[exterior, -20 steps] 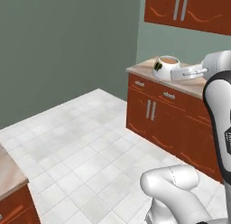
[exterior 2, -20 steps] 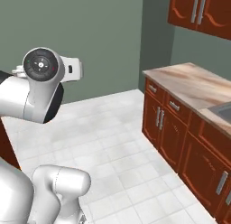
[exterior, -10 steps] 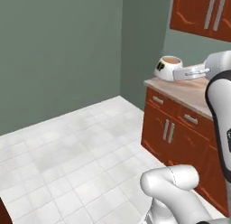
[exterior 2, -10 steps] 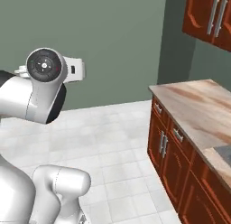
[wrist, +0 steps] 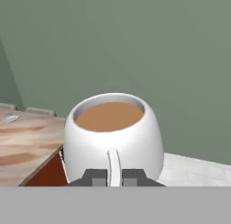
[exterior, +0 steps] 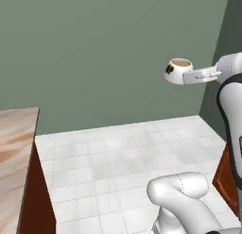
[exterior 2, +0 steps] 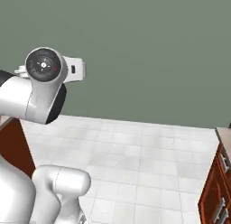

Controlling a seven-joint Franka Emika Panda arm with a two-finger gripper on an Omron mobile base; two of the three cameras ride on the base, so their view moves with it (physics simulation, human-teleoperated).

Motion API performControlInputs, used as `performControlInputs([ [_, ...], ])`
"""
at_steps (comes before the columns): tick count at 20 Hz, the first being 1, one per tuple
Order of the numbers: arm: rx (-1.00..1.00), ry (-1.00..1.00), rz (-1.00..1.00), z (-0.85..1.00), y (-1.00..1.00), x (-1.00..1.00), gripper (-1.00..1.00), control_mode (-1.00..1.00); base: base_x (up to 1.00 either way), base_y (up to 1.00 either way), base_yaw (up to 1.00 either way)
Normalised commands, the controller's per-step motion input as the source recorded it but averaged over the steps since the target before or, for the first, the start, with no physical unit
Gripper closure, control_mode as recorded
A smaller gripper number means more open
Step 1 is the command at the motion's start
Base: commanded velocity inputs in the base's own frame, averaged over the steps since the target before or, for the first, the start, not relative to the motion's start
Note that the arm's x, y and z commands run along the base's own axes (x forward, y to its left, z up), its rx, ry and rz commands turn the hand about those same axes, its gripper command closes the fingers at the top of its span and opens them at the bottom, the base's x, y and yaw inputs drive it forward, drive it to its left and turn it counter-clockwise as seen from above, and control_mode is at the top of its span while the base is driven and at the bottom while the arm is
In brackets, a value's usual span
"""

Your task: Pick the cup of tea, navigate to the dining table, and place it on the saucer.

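Observation:
The cup of tea is a round white cup with a dark mark on its side and brown liquid inside. It hangs high in the air, upright, in front of the green wall. My gripper is shut on its handle side. In the hand view the cup stands just beyond the two dark fingertips, which pinch its thin handle. A wood-grain top on a red-brown base at the left looks like the dining table. A small pale flat thing lies on it, too small to tell whether it is the saucer.
White tiled floor spreads ahead to the green wall. A red-brown cabinet with drawer handles stands at the right edge. The arm's white elbow fills the left of the right base view.
The whole picture has swung: the base has turned left, so the counter and cabinets slid off to the right and the wood-grain top came in at left. The cup stays in the gripper.

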Motion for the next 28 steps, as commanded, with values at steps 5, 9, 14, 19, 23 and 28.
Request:
performControlInputs([
  [5, 0.00, 0.00, 0.00, 0.00, 0.00, 0.00, 1.00, 1.00, 1.00, -0.23, 0.61],
  [9, 0.00, 0.00, 0.00, 0.00, 0.00, 0.00, 1.00, 1.00, 1.00, -0.34, 0.59],
  [14, 0.00, 0.00, 0.00, 0.00, 0.00, 0.00, 1.00, 1.00, 1.00, -0.34, 0.61],
  [19, 0.00, 0.00, 0.00, 0.00, 0.00, 0.00, 1.00, 1.00, 1.00, -0.36, 0.62],
  [23, 0.00, 0.00, 0.00, 0.00, 0.00, 0.00, 1.00, 1.00, 0.98, -0.39, 0.63],
  [28, 0.00, 0.00, 0.00, 0.00, 0.00, 0.00, 1.00, 1.00, 0.93, -0.37, 0.67],
])
